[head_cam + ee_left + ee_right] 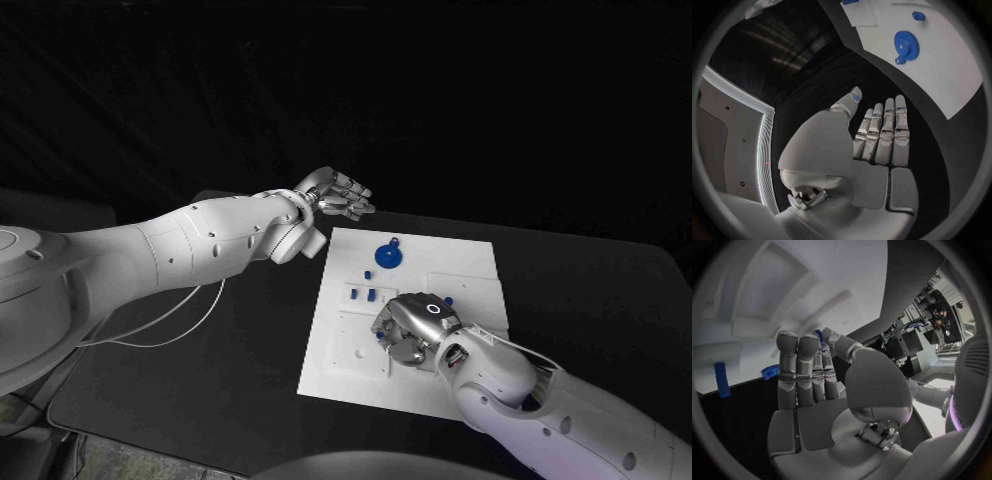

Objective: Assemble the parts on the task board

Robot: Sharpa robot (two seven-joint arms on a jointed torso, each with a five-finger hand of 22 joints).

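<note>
The white task board [462, 262] lies mid-table. A blue gear [387, 258] [906, 45] stands near its far edge, with several small blue parts [361, 294] in a row nearer the middle. My left hand [335, 192] [879, 132] hovers off the board's far left corner, fingers straight and side by side, holding nothing. My right hand [411, 330] [817, 380] is low over the board's near middle, fingers pointing down at it. A sliver of blue [819, 334] shows between its thumb and a finger; whether it is pinched is unclear. Another blue part [449, 301] lies just beyond that hand.
The black table [216, 340] surrounds the board. A thin white cable [173, 325] trails from my left arm across the table's left side. A blue peg [721, 380] and a toothed blue piece [770, 371] sit by the board's edge in the right wrist view.
</note>
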